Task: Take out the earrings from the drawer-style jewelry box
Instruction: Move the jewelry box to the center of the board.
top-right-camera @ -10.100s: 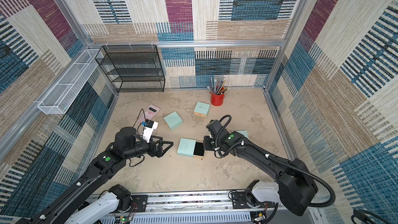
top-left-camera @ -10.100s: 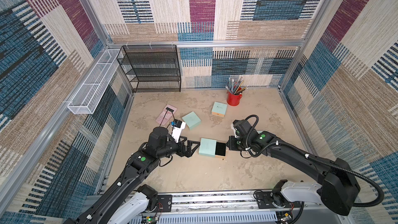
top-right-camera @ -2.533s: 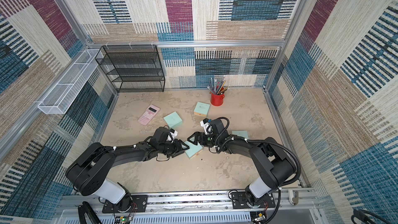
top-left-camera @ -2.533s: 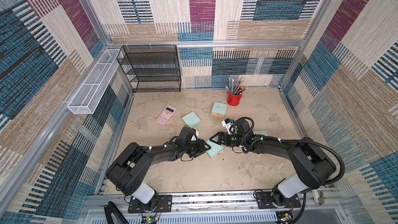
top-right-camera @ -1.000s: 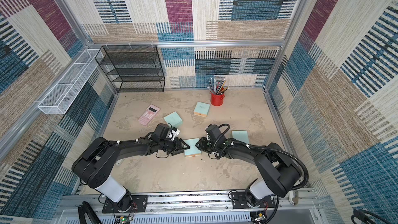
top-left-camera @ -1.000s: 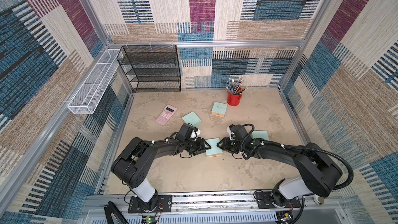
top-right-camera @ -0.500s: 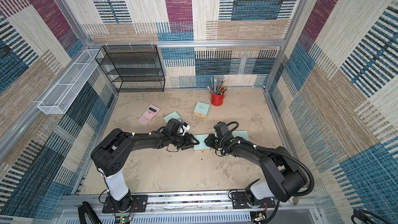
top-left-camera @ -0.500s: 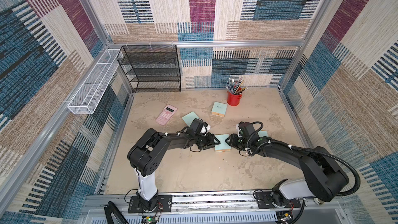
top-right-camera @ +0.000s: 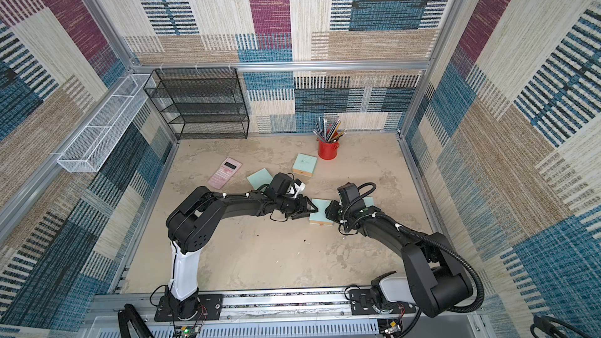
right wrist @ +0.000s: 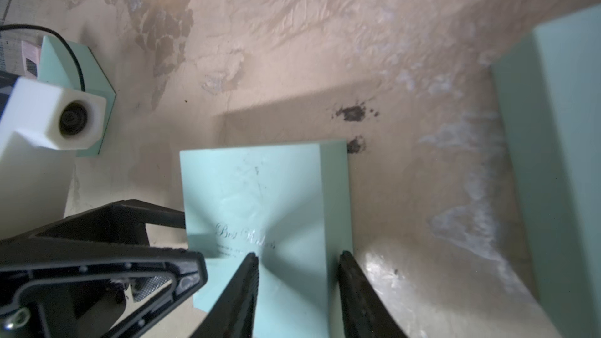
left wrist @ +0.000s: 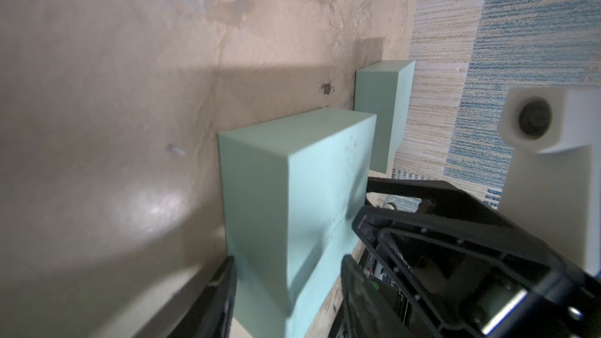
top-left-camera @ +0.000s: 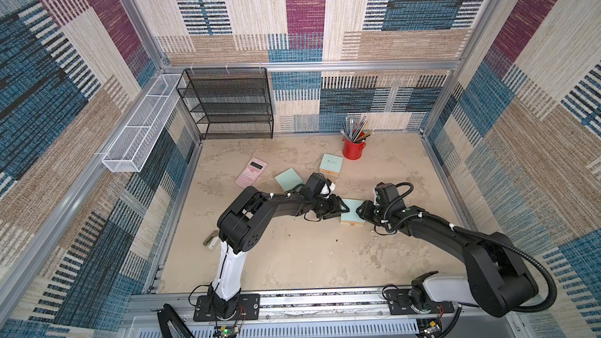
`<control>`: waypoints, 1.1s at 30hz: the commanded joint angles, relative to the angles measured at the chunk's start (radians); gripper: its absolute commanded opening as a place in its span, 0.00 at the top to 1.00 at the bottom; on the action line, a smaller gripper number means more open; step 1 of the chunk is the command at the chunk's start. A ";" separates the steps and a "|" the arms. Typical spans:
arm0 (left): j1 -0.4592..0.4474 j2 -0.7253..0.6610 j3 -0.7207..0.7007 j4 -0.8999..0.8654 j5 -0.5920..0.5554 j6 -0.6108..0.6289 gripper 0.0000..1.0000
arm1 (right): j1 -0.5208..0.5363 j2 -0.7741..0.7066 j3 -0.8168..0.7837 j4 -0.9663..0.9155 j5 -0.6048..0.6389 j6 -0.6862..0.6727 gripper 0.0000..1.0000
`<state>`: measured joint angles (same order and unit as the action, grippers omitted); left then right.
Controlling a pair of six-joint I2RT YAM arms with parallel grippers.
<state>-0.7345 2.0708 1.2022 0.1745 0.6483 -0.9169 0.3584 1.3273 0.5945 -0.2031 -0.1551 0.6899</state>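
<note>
- the jewelry box [top-left-camera: 353, 210] is found on the worktop [top-left-camera: 292, 265], between the two pincers; no open drawer is shown.
- the left pincer [left wrist: 287, 260] is closed on one end of the box, with a finger laid along each side.
- the right pincer [right wrist: 297, 255] is set over the opposite end, fingers astride the box; whether it is pressed tight cannot be told.
- of the earrings, only one tiny whitish speck [left wrist: 177, 150] is made out, on bare worktop beyond the left pincer's tips, near the box but apart from it. any others are probably hidden inside.
- the earrings are judged very light, hard, slippery and easily flicked away. they would best be nipped at the very fingertips, or tipped out of the drawer.
- the box is judged light, stiff card, smooth and easily crushed. sleeve and drawer ends are best held separately.
- a second mint box [left wrist: 383, 115] is seen just behind the right pincer, and a third [top-left-camera: 289, 179] behind the left pincer's wrist.
- a pink calculator [top-left-camera: 251, 172] and a red pencil cup [top-left-camera: 353, 149] are kept well apart from both pincers.
- dark stains [right wrist: 353, 113] just beyond the box could be mistaken for pieces.
- each pincer is crowded by the other.
</note>
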 commanded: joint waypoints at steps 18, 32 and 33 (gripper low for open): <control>-0.054 0.075 0.094 0.064 0.066 -0.041 0.48 | -0.083 -0.043 -0.010 -0.023 -0.007 -0.065 0.55; -0.057 0.075 0.087 0.082 0.071 -0.052 0.48 | -0.093 -0.047 -0.012 -0.026 0.012 -0.063 0.53; -0.057 0.074 0.085 0.084 0.069 -0.053 0.48 | -0.093 -0.046 -0.012 -0.028 0.014 -0.064 0.52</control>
<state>-0.7883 2.1487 1.2865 0.1993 0.6868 -0.9524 0.2661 1.2785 0.5785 -0.2512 -0.1223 0.6281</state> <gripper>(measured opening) 0.519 0.472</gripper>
